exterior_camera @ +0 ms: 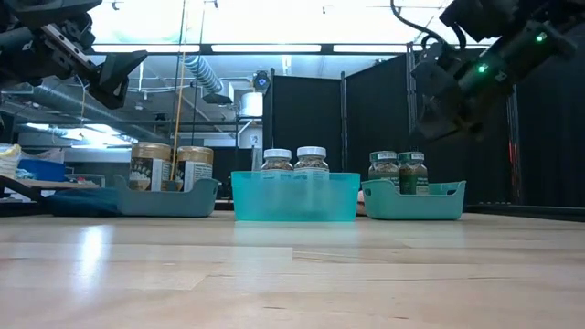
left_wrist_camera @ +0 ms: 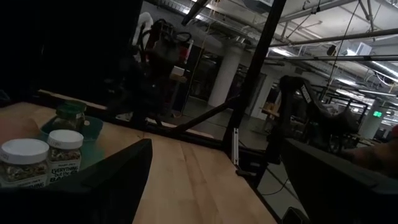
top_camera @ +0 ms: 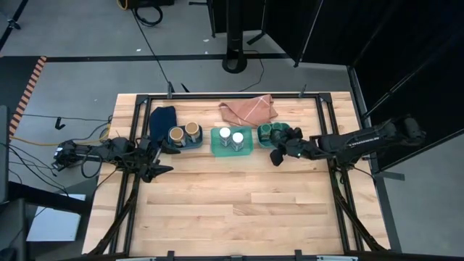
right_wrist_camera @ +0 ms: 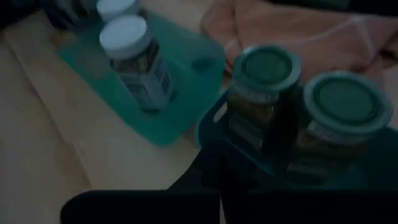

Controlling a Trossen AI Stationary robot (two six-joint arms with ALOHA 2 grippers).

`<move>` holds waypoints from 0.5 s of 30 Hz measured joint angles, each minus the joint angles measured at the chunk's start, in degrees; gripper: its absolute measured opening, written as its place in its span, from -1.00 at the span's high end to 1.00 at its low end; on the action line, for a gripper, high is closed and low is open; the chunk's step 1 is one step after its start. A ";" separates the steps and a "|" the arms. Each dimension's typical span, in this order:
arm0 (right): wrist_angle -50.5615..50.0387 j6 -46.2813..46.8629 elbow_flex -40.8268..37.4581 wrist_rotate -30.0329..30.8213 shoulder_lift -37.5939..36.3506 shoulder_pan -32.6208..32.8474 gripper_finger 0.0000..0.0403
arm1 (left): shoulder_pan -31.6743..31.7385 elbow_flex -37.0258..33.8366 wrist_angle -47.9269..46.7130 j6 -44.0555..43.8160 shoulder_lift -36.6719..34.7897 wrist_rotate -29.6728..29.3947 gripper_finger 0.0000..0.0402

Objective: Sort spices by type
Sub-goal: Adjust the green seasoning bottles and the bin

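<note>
Six spice jars stand in three trays set in a row. Two tan-lidded jars (top_camera: 184, 131) sit in the left tray, two white-lidded jars (top_camera: 231, 135) in the middle teal tray (top_camera: 233, 151), and two green-lidded jars (right_wrist_camera: 264, 93) in the right tray (exterior_camera: 413, 202). My right gripper (top_camera: 284, 146) hovers shut just above and near the right tray, high over it in the low view (exterior_camera: 441, 91). The left gripper (top_camera: 161, 159) is open, raised near the left tray's near side, holding nothing.
A dark blue cloth (top_camera: 162, 116) lies left of the tan jars' tray, and a salmon cloth (top_camera: 248, 110) behind the middle and right trays. The wide near half of the wooden table (top_camera: 232, 210) has free room. Black frame rails run along both table sides.
</note>
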 joint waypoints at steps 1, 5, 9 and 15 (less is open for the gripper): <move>-0.47 0.48 0.00 -0.12 0.41 0.24 0.99 | 0.00 0.02 0.00 -0.11 0.00 -0.01 -0.81; -2.55 1.90 0.00 -0.14 1.65 0.53 1.00 | 0.00 0.00 0.00 -0.17 0.00 0.01 -0.81; -6.88 4.43 0.02 0.13 2.54 0.53 1.00 | 0.00 0.00 0.00 -0.19 0.00 -0.01 -0.81; -8.18 4.85 0.02 0.73 2.72 -0.01 1.00 | -0.02 0.02 0.00 0.05 0.00 0.01 -0.81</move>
